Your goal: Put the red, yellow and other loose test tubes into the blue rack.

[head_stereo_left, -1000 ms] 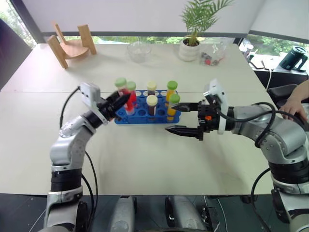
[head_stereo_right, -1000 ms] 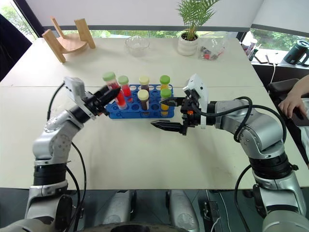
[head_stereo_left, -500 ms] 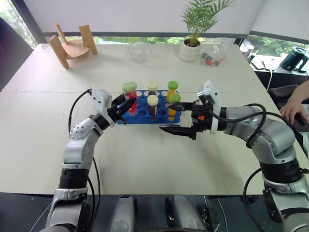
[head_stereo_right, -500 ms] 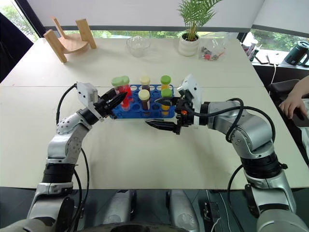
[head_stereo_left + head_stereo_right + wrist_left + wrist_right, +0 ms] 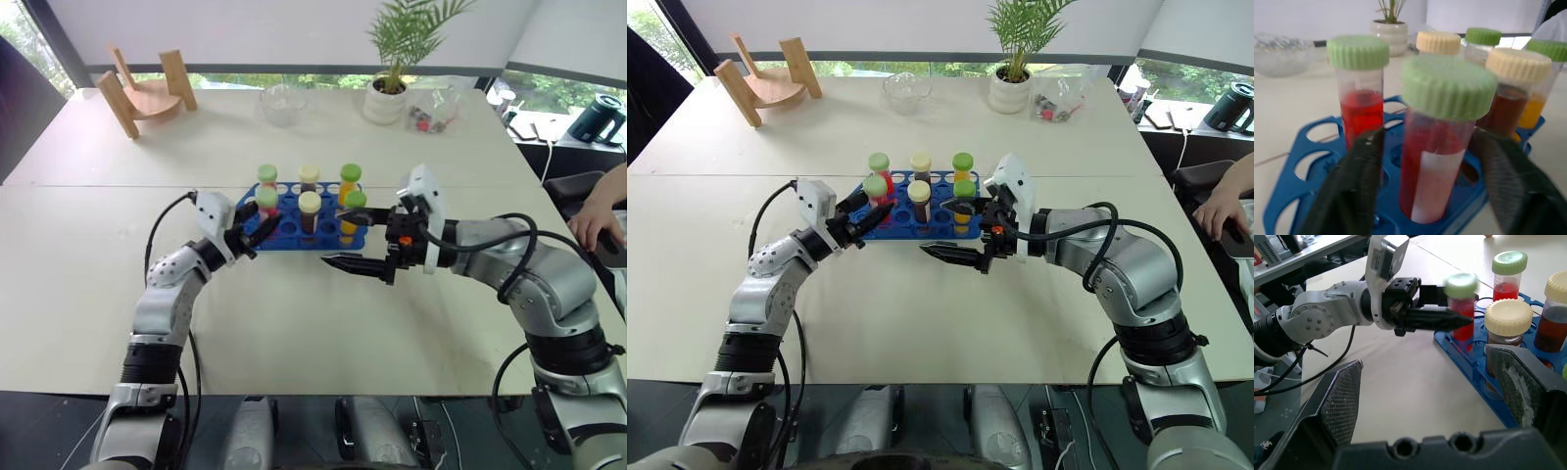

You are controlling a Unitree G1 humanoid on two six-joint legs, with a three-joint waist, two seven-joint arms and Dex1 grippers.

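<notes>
At the rack's left-front corner, L end effector [image 5: 253, 227] sits w/ its fingers [image 5: 1352, 181] spread either side of a red tube [image 5: 1437, 147], green cap, which stands upright in a front-row hole of the blue rack [image 5: 323, 235]. Gaps show btwn pads and tube wall in left wrist view, so fingers look parted and not clamping; judged released, tube seated. Tube's long axis vertical, end effector comes at it roughly level from the robot's left, so clear path out is straight back along the fingers, away from rack, no sideways swing or it knocks the tube.

R end effector [image 5: 367, 238] hovers just off the rack's right-front corner, wide open, nothing in it, pointing toward the robot's left.

Rack holds six capped tubes: second red one [image 5: 266, 177] behind the first, two brown w/ cream caps [image 5: 310, 206] mid, two yellow-orange w/ green caps [image 5: 353, 206] on right. All upright. No loose tube seen on the table [image 5: 294, 323]; task looks near done.

Farther out: wooden stand [image 5: 147, 90], glass bowl [image 5: 282, 102], potted plant [image 5: 392, 93], a person's hand [image 5: 598, 220] at right edge.
</notes>
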